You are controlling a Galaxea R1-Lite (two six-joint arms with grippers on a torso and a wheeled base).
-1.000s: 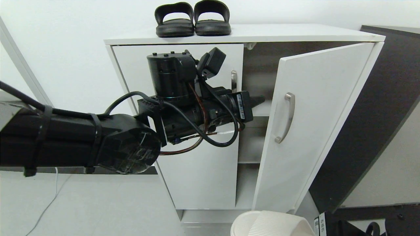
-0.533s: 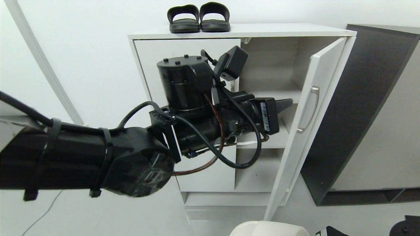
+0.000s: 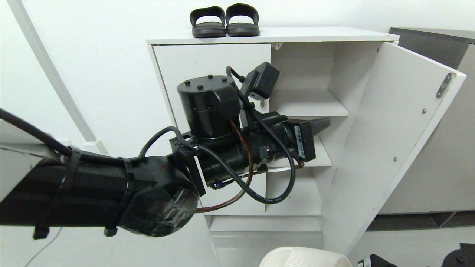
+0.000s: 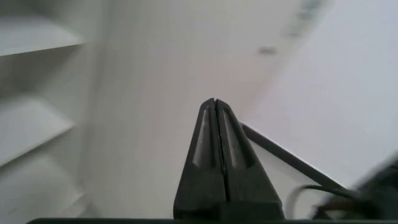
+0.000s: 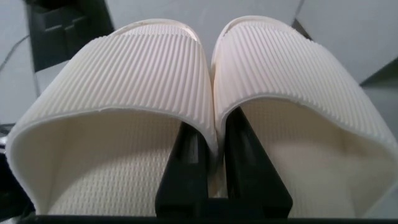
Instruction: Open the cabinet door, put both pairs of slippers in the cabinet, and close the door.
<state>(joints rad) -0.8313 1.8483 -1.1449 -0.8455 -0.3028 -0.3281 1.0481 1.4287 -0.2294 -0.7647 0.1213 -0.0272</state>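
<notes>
Left claw (image 4: 214,118) clenched at open cabinet (image 3: 315,35); right claw (image 5: 214,146) grips white slippers (image 5: 124,81) (black pair (image 3: 224,20) on top).

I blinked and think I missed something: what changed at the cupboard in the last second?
The right door swung farther out, from half open to wide open; its inner face now shows. The left claw, shut, stayed before the shelves. The black slippers stayed on top of the cupboard, and the white slippers stayed low in front, clamped in the right claw.
</notes>
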